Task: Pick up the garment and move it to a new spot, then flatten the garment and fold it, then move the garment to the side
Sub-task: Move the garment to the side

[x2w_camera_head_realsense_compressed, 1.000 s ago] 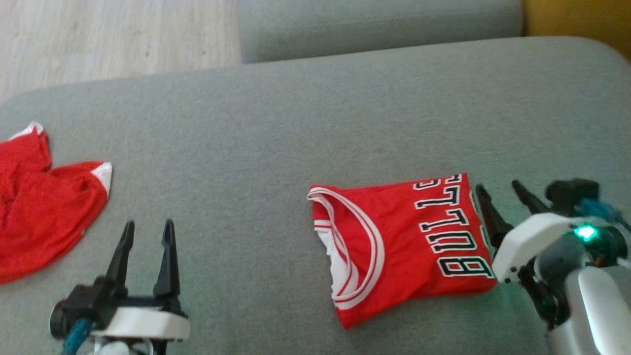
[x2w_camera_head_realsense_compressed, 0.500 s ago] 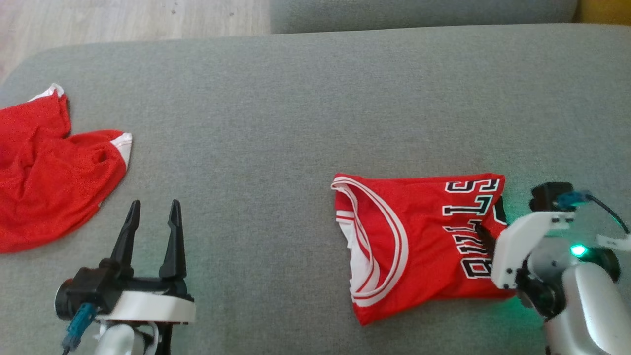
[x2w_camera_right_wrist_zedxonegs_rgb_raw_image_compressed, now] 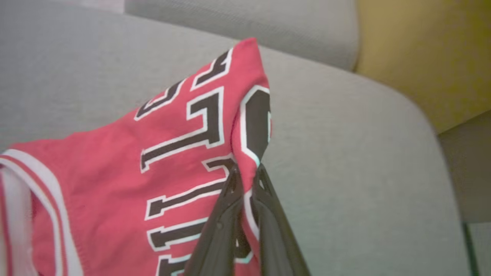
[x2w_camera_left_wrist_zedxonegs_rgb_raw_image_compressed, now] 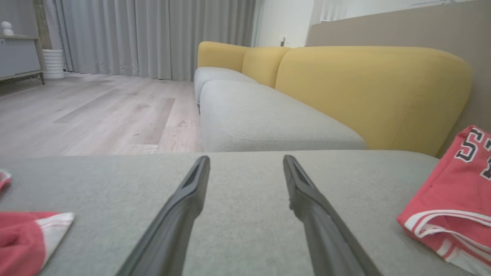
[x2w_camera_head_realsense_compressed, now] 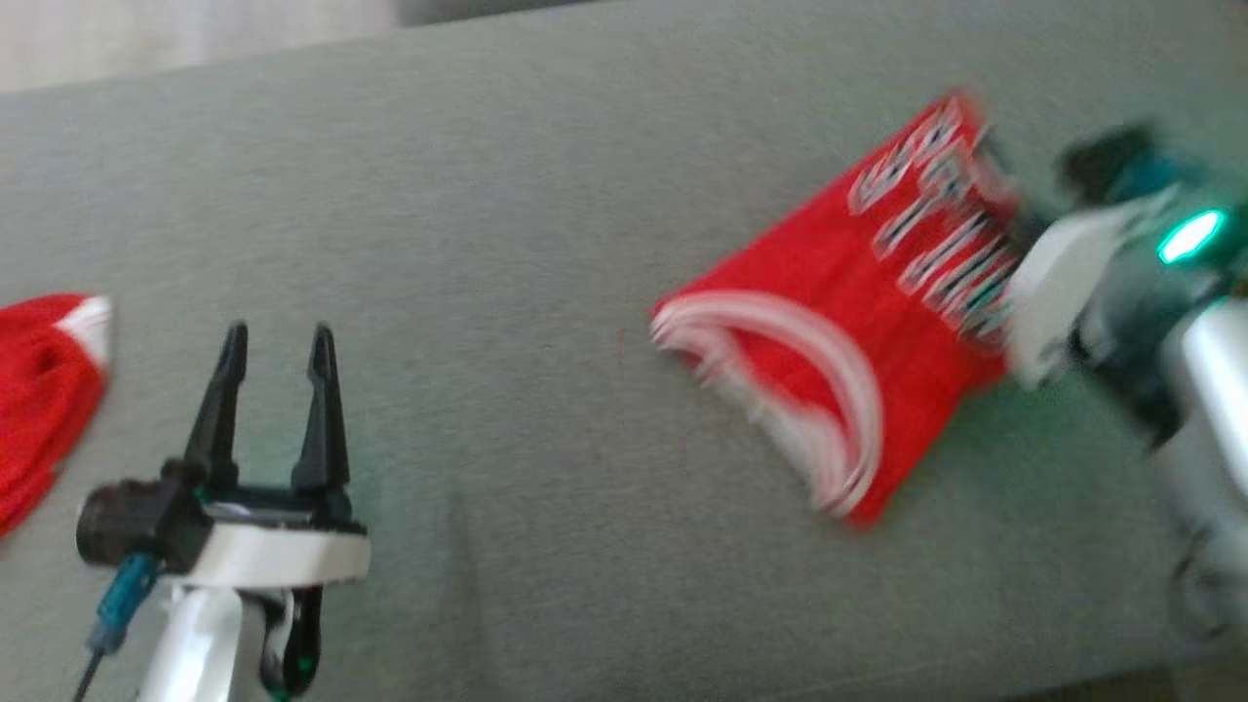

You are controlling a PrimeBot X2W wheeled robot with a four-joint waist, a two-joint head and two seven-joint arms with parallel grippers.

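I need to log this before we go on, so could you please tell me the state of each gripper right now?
Left gripper: open, holding nothing.
Right gripper: shut on the red jersey at its edge.

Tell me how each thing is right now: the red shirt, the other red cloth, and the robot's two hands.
red shirt: folded, resting on the grey cushion, its lettered edge pinched.
other red cloth: crumpled, lying loose on the grey cushion.
left gripper: open, empty, above the grey cushion.
right gripper: shut on the red shirt.
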